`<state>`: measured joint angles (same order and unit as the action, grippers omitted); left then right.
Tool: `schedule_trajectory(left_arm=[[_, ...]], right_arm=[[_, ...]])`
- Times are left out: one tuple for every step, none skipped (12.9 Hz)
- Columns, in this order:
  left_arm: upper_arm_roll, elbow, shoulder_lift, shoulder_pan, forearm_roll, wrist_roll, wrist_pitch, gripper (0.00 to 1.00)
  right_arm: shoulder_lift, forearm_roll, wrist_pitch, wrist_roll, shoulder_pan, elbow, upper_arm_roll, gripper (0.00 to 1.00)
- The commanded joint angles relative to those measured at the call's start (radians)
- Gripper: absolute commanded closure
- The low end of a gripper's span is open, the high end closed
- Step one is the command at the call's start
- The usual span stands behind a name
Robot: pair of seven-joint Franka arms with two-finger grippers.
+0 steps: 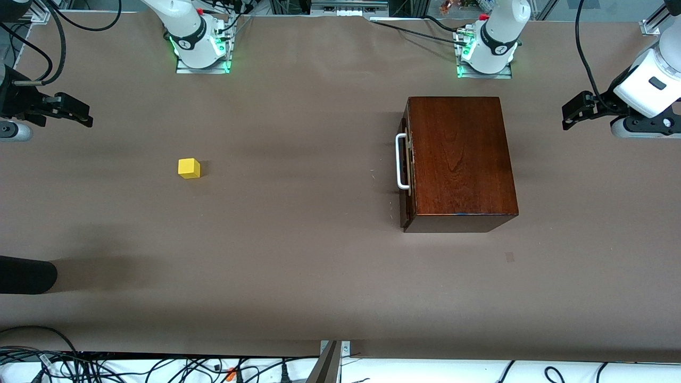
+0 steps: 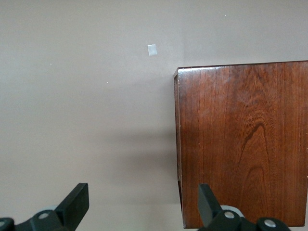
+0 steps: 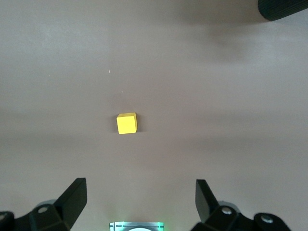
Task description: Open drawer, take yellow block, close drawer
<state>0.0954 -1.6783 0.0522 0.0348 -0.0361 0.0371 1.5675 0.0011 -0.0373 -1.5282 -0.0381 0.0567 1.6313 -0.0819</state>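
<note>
Two pincers spread, left (image 2: 142, 204) and right (image 3: 139, 199) — one yellow block (image 1: 189, 168), one shut drawer (image 1: 405, 162).

A robotics lab: bolted arm bases (image 1: 202, 50), cables (image 1: 159, 367), covered table (image 1: 319, 266).

Brown paper-covered table (image 1: 298, 255); tangled cables (image 1: 159, 367) along white near edge.

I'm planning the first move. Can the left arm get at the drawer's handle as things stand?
Probably yes. The left gripper hangs open toward its own end of the table, while the white handle faces the right arm's end, so it must reach over the wooden box; nothing blocks the handle.
</note>
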Motion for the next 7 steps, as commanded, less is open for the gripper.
schedule_trajectory(left_arm=[[0.009, 0.003, 0.009, 0.013, 0.022, -0.019, -0.017, 0.0], [0.009, 0.003, 0.009, 0.011, 0.022, -0.019, -0.017, 0.0], [0.009, 0.003, 0.008, 0.011, 0.022, -0.019, -0.017, 0.0], [0.009, 0.005, 0.009, 0.011, 0.022, -0.02, -0.017, 0.0], [0.009, 0.005, 0.009, 0.01, 0.022, -0.02, -0.017, 0.0], [0.009, 0.005, 0.009, 0.01, 0.022, -0.02, -0.017, 0.0], [0.009, 0.005, 0.009, 0.01, 0.022, -0.022, -0.017, 0.0]], right_arm=[[0.01, -0.006, -0.001, 0.009, -0.002, -0.027, 0.005, 0.0], [0.01, -0.001, -0.006, 0.009, -0.003, -0.027, 0.005, 0.0], [0.01, -0.001, -0.006, 0.009, -0.003, -0.027, 0.005, 0.0], [0.01, -0.001, -0.004, 0.007, -0.003, -0.027, 0.005, 0.0], [0.008, -0.001, -0.004, 0.007, -0.003, -0.027, 0.005, 0.0], [0.008, -0.001, -0.003, 0.007, -0.003, -0.027, 0.005, 0.0], [0.008, -0.001, -0.003, 0.007, -0.003, -0.027, 0.005, 0.0]])
